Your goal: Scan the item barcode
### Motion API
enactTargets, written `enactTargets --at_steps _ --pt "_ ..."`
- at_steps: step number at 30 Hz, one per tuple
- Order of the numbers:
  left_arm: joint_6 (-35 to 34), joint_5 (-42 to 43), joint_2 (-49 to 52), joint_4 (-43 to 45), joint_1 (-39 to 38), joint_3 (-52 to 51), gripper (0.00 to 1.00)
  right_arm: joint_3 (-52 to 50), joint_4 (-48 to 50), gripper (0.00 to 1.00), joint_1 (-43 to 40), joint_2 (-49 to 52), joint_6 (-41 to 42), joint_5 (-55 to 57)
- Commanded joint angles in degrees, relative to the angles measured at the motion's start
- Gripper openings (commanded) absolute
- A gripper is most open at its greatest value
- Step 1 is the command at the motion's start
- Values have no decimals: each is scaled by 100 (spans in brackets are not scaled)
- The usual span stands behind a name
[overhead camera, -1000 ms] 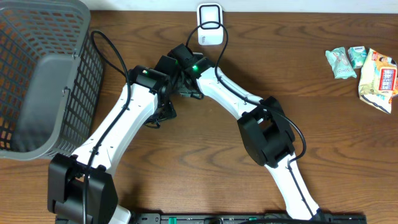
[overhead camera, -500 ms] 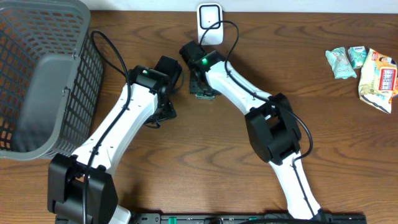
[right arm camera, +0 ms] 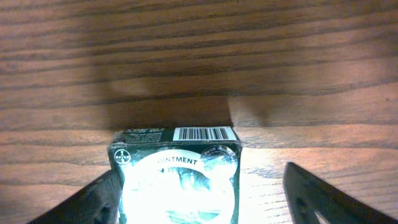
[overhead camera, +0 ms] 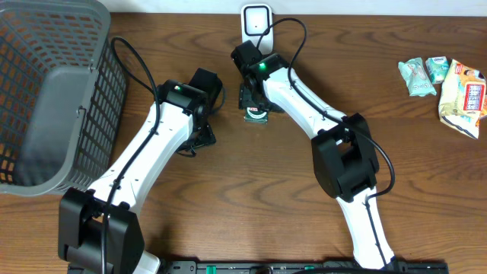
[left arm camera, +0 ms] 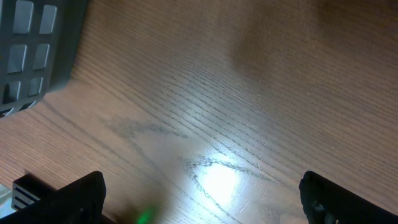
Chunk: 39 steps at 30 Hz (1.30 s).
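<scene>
Box [right arm camera: 176, 180]: lying on the table [overhead camera: 396, 152] just in front of the scanner [overhead camera: 256, 20], barcode [right arm camera: 202, 133] showing along one edge.
Right gripper [right arm camera: 199, 186]: over the box, jaws apart, one finger [right arm camera: 93, 199] just beside it, the other clear, not clamped.
Left gripper [left arm camera: 200, 186]: spread wide, nothing between, over bare wood.

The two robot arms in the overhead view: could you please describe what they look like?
Both the left arm and the right arm have glossy white link shells with bulky black joint housings. A thin black cable loops beside each, and a small green light glows near each wrist. The wrist views show matte black fingers, blocky and angular.
</scene>
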Motion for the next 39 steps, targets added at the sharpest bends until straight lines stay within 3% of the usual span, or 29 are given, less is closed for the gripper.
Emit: enactTargets --at_steps 1,8,16,39 --pt "-50 -94 -31 -39 17 -31 97 -15 15 87 7 -195 -7 -146" --pt "-50 -94 -31 -39 17 -31 98 -15 162 91 90 -149 -4 -151" --pt "-50 -94 -31 -39 17 -31 98 -15 199 81 157 -59 59 20" --pt "-48 -94 -31 -39 17 -31 98 -505 492 80 144 -20 59 13"
